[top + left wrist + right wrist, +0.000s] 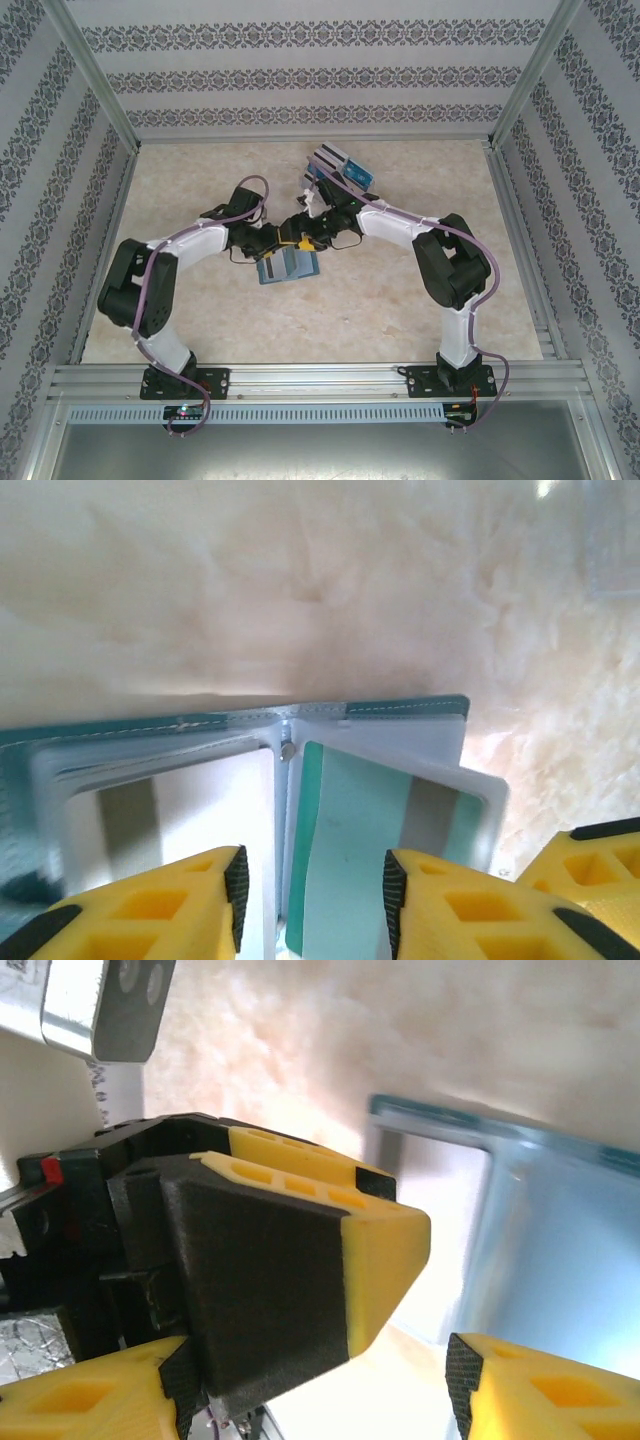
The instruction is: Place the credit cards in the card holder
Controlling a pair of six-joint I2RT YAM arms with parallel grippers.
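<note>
- At the middle of the table, the card holder lies opened flat with its pockets up, so cards can slide in from the near side.
- Your left gripper hangs right over it with its jaws apart. A teal card lies slightly askew at the right-hand pocket, between the pads but not pinched. How deep it is seated, you cannot tell.
- A white-grey card sits in the left-hand pocket.
- Your right gripper stands open just beside the holder's edge and clamps nothing. It is probably placed there to steady the case.
- Well apart at the far side, more credit cards wait in a loose pile, so the task looks only partly done.
</note>
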